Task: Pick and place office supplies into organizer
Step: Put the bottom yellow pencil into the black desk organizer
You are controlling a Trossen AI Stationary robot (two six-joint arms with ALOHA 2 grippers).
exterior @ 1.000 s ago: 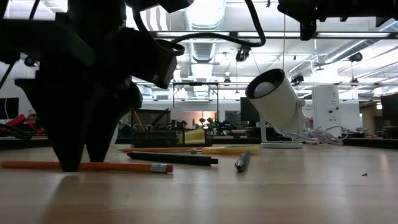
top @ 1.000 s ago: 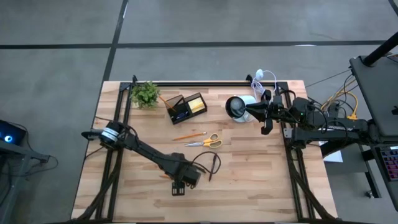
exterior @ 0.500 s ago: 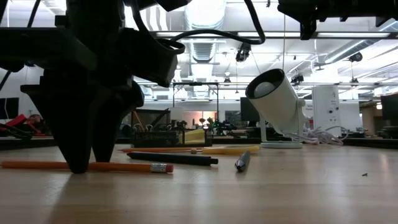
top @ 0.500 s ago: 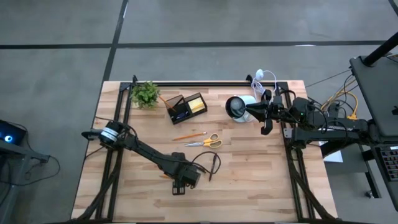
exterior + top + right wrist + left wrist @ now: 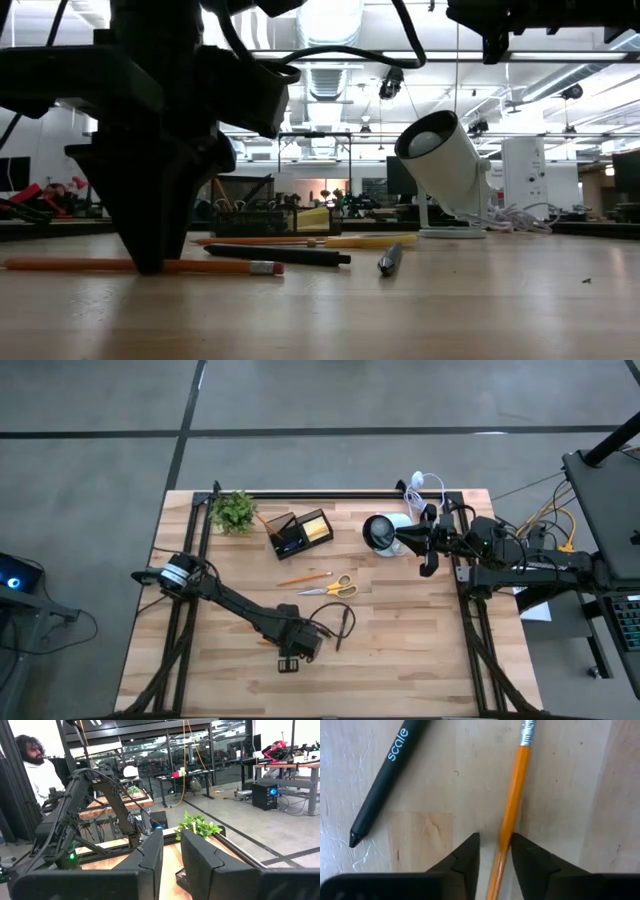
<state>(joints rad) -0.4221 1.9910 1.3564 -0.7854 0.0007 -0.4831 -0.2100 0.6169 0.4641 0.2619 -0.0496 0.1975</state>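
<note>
from above, the left gripper (image 5: 290,657) is down on the table well in front of the organizer (image 5: 298,532), over a pencil. scissors (image 5: 333,588) and another pencil (image 5: 304,577) lie nearer the organizer. the right gripper (image 5: 428,567) hangs off beside the white lamp (image 5: 380,532). at table height the orange pencil (image 5: 140,265) lies under the dark fingers. the left wrist shows fingers (image 5: 465,857) straddling it (a sliver of gap each side), dark pen (image 5: 385,775) alongside. the right wrist shows its fingers (image 5: 150,857) narrowly apart, holding nothing.
</note>
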